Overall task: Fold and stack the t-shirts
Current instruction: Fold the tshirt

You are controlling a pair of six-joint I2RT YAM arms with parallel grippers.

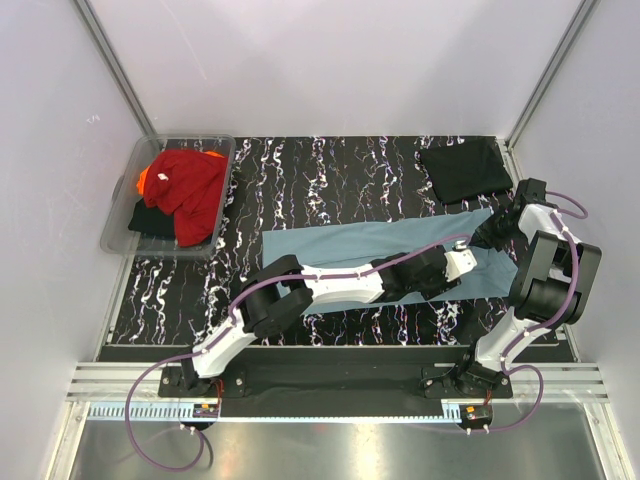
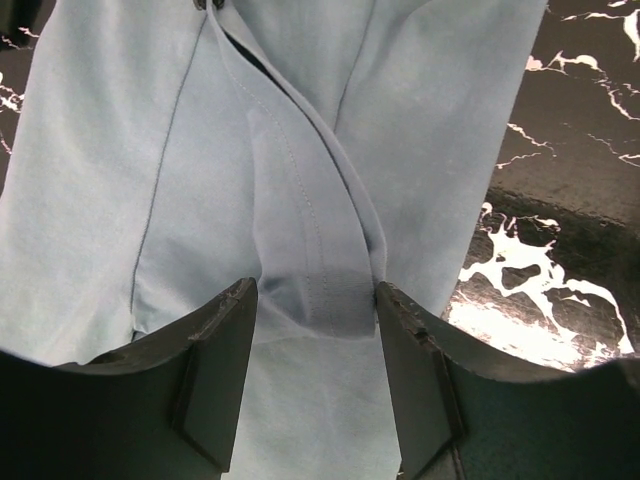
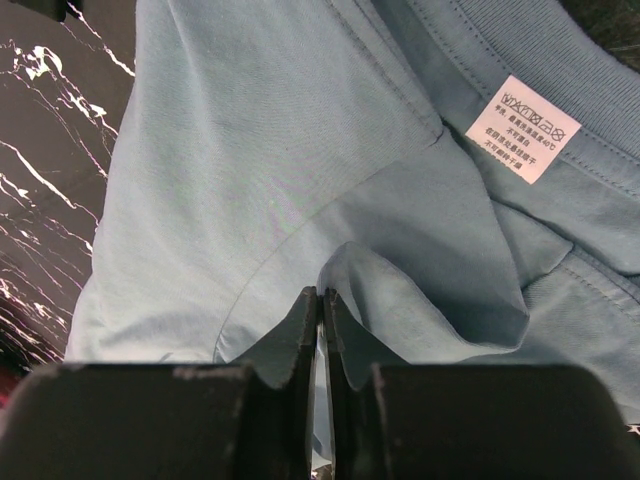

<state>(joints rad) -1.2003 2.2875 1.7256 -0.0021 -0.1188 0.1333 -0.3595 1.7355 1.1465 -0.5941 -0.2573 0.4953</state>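
The teal-blue t-shirt (image 1: 360, 245) lies in a long strip across the black marbled mat. My left gripper (image 1: 462, 262) is open over its right part, jaws either side of a folded hem flap (image 2: 315, 290). My right gripper (image 1: 492, 236) is shut on a pinched ridge of the same shirt (image 3: 400, 300) near the collar and its white care label (image 3: 522, 128). A folded black t-shirt (image 1: 465, 170) lies at the back right. Red (image 1: 190, 185), orange (image 1: 145, 180) and black (image 1: 150, 220) shirts sit in the tub.
A clear plastic tub (image 1: 120, 235) stands at the back left, partly off the mat. White walls with metal posts enclose the table. The black marbled mat (image 1: 330, 175) shows behind the teal shirt and in the left wrist view (image 2: 560, 200).
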